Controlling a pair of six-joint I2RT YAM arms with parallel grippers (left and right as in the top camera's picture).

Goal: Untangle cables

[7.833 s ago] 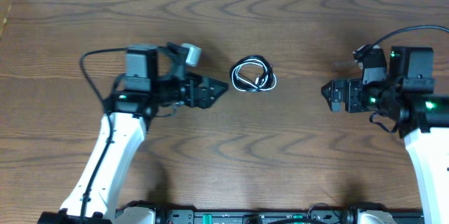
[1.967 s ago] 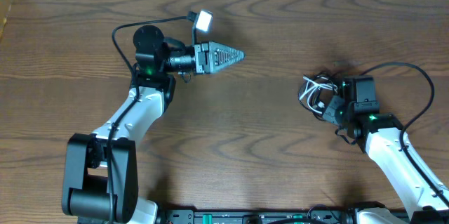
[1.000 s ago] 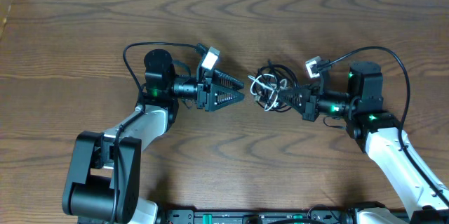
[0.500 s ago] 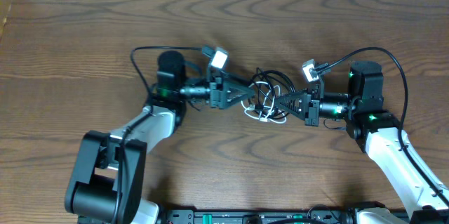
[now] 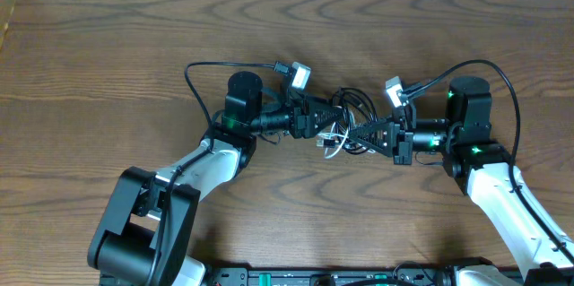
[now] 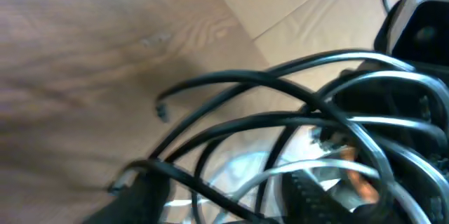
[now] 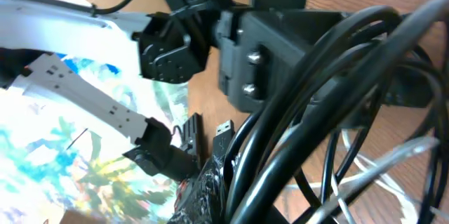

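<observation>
Overhead, the cable bundle (image 5: pixel 344 114) sat near the middle of the table (image 5: pixel 108 44), slightly right of centre, caught between the two arms, which reached in from either side. Left fingers (image 5: pixel 316 117) pushed into the bundle's left side; they were about half open, not shut on anything, though cord loops covered the tips in the overhead and crossed the left wrist view; whether they were closing could not be told. Right fingers (image 5: pixel 366 132) tapered to a point at the bundle's near right edge and looked pinched onto it, though the exact grip spot was hidden. Black cable (image 5: pixel 355 98) looped out on the far side; white cable (image 5: pixel 333 141) trailed out on the near side, between the two sets of fingers. From the left wrist, black cable (image 6: pixel 266 76) arced across the frame in several strands, one free end (image 6: pixel 161 110) sticking out over the table (image 6: pixel 84 55), with white cable (image 6: pixel 280 175) beneath. From the right wrist, black cable (image 7: pixel 316 76) crossed close to the lens, white cable (image 7: pixel 393 161) sat lower right, and a small plug (image 7: pixel 223 130) stood left of the strands.
</observation>
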